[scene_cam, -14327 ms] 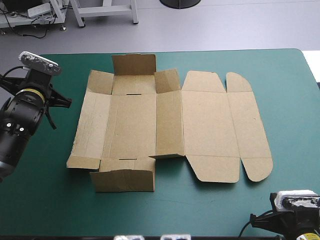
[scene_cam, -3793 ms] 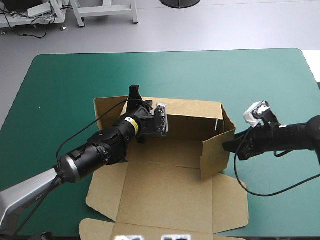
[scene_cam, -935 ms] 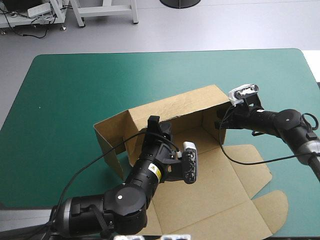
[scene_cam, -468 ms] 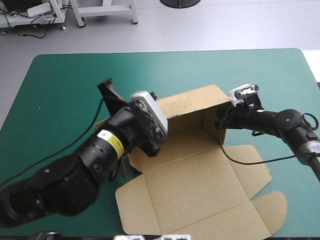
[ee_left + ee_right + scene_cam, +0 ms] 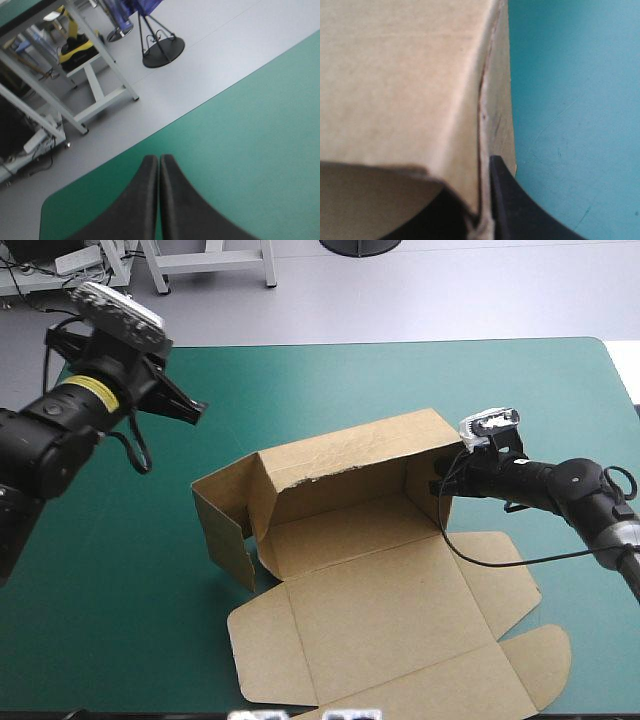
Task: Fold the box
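Box: the brown cut-board box point(image 5: 372, 592) lies near the middle of the teal-green table cover point(image 5: 100, 560). Its far long wall and 2 end walls stand upright, and its lid panel lies flat toward the near edge.
Right gripper: the right gripper point(image 5: 483, 205) pinches the box's right end wall, with the board's edge between its 2 black fingers, which are all but closed.
Left gripper: the left gripper point(image 5: 159, 161) hangs high over the table's far left corner, well apart from the box. Its 2 black fingers are pressed together in 1 pointed arch.
Left end wall point(image 5: 222, 525): upright, well apart from both grippers.
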Action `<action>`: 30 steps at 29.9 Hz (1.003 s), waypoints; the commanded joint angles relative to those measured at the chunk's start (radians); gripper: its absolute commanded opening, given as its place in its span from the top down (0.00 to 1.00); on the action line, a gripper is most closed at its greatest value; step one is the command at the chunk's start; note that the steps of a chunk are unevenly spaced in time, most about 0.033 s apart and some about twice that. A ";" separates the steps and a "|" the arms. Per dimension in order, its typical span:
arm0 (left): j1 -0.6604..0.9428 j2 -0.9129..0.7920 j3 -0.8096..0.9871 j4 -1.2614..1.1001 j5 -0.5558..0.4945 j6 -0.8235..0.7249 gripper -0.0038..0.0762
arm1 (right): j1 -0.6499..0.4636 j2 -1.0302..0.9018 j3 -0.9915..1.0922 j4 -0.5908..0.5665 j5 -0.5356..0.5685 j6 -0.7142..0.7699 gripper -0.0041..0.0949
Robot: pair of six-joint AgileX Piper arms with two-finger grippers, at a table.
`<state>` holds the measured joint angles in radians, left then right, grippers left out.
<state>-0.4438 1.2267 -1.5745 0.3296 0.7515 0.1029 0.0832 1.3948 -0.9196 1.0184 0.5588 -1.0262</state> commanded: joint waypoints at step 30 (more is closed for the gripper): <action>0.622 0.408 -0.014 -0.669 0.333 0.440 0.96 | -0.005 0.384 -0.762 -0.631 0.691 0.652 0.97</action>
<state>0.1746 1.6782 -1.5637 -0.3590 1.0847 0.5446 0.0832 1.7418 -1.6152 0.3731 1.2009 -0.3792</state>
